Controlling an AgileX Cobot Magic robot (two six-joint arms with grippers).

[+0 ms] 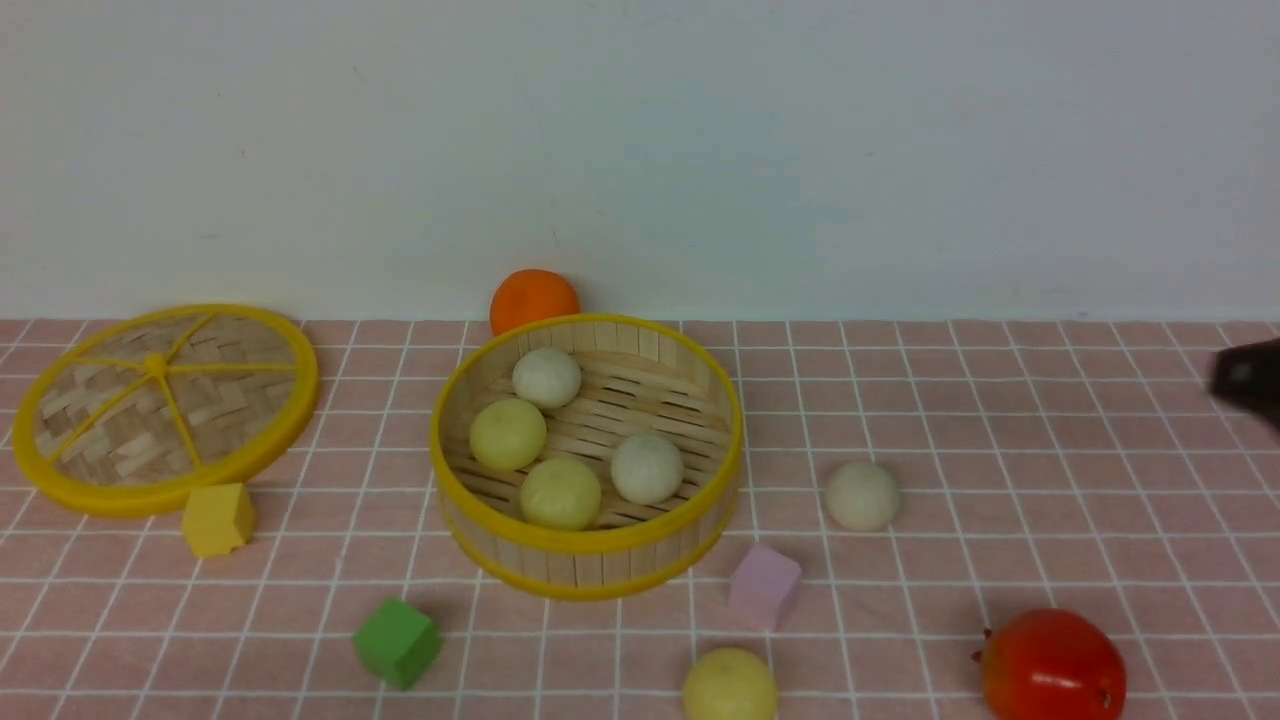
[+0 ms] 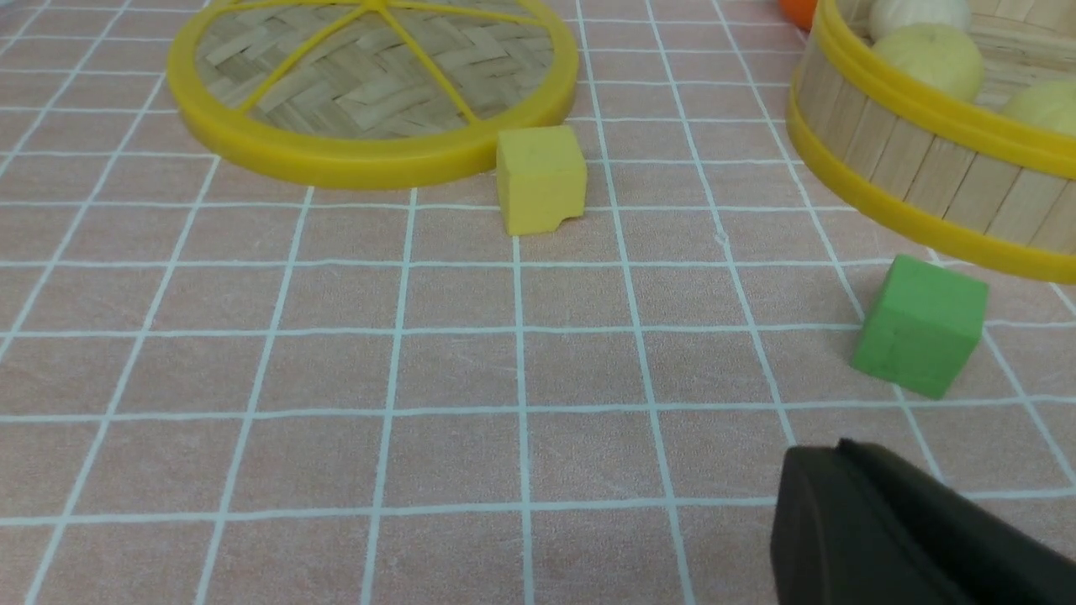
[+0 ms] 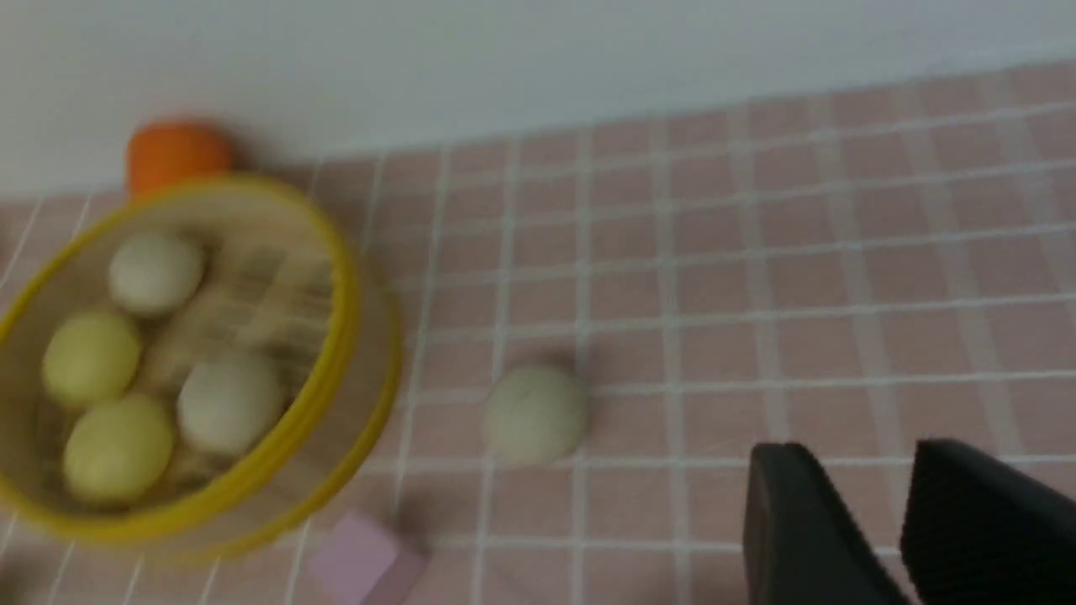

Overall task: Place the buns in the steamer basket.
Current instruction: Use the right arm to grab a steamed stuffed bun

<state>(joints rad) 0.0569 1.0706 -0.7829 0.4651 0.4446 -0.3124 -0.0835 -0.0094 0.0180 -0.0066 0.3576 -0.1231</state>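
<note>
Four of the buns (image 1: 560, 492) already lie on the slatted floor of the steamer basket (image 1: 590, 575), two pale yellow and two off-white, spread apart so that room is left toward its right side. Two are out on the table (image 1: 1050, 480): an off-white bun (image 1: 862, 495) just right of the basket, and a pale yellow bun (image 1: 730, 685) at the near edge, close to a lilac cube (image 1: 764, 585). The right pincer (image 3: 874, 470) hangs at the right, well apart from the off-white bun, its jaws parted with only tablecloth between them, grasping nothing. That spread looks suited to closing around a ball, so this bun seems the likely next one to fetch. The left pincer (image 2: 841, 487) sits low over bare cloth near a green cube (image 2: 920, 328), carrying nothing; whether its jaws are clenched or slightly parted I cannot tell. The lid (image 1: 165, 405) lies flat on the left, off the basket, which leaves the opening free.
</note>
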